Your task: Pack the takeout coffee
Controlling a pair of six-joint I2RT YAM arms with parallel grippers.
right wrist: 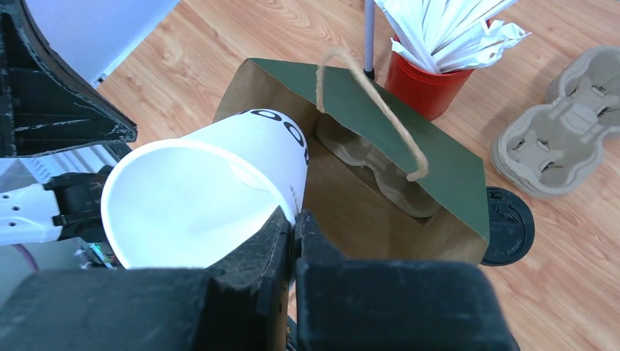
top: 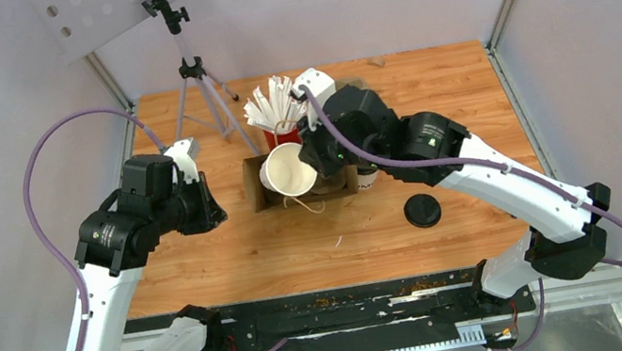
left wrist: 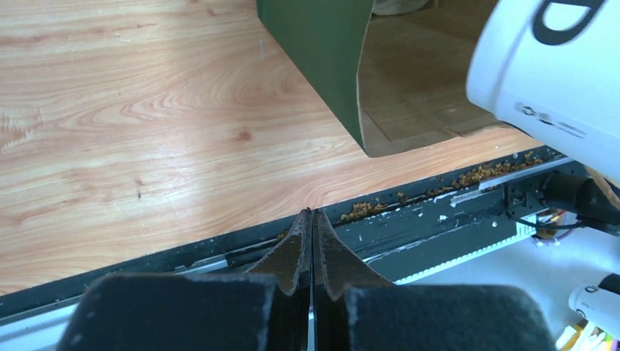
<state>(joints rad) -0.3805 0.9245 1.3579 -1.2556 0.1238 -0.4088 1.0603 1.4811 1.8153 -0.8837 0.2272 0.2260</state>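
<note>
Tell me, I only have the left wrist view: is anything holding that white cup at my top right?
Observer: Yes. The right gripper is shut on the rim of the white paper cup, which is tipped sideways above the brown paper bag.
Operator: Is its lid on?
Observer: No, its mouth is open. A black lid lies on the table, to the right of the bag.

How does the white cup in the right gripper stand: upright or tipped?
Tipped. The white cup leans on its side, its lidless empty mouth facing the wrist camera, the right gripper pinching its rim.
</note>
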